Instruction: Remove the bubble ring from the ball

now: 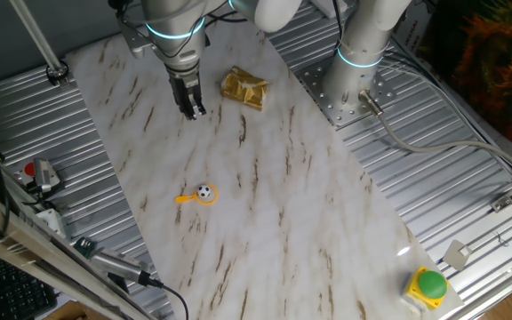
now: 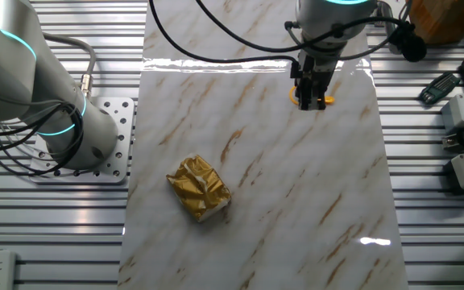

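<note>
The bubble ring (image 1: 206, 195) is a small orange-yellow hoop lying flat on the marble board, with its short handle pointing left. The ball (image 1: 204, 191), white with black patches, sits inside the hoop. My gripper (image 1: 195, 112) hangs above the far part of the board, well apart from the ring, with its fingers close together and nothing between them. In the other fixed view the gripper (image 2: 311, 98) stands in front of the ring, so only orange bits of the ring (image 2: 328, 101) show beside the fingers, and the ball is hidden.
A crumpled gold foil packet (image 1: 244, 88) lies on the board to the right of the gripper; it also shows in the other fixed view (image 2: 200, 188). The arm's base (image 1: 360, 62) stands at the board's right edge. A green button box (image 1: 428, 286) sits at the near right.
</note>
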Motion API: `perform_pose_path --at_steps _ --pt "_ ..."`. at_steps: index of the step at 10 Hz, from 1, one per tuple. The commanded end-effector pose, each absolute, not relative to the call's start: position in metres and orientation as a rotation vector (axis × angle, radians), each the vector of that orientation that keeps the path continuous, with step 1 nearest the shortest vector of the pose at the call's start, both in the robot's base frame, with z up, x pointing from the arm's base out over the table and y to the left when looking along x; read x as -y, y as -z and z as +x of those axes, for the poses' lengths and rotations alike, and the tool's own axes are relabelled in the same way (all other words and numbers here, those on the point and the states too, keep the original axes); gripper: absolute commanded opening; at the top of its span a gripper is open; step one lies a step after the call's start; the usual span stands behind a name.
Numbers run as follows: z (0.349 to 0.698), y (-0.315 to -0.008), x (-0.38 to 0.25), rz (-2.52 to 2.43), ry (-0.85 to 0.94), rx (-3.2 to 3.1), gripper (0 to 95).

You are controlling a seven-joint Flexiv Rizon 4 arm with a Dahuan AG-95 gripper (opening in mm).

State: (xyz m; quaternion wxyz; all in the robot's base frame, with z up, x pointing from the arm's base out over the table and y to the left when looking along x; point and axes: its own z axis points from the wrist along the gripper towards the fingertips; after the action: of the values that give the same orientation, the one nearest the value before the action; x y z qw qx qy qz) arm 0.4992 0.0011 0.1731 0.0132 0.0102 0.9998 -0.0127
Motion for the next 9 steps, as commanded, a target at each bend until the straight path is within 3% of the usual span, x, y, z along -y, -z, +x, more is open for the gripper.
perform_pose_path --at_steps 1,9 --pt "0.4986 -0.174 -0.0015 0.035 0.038 -3.114 0.0" --pt "0.498 -0.1778 -0.003 0.058 0.034 -3.096 0.0"
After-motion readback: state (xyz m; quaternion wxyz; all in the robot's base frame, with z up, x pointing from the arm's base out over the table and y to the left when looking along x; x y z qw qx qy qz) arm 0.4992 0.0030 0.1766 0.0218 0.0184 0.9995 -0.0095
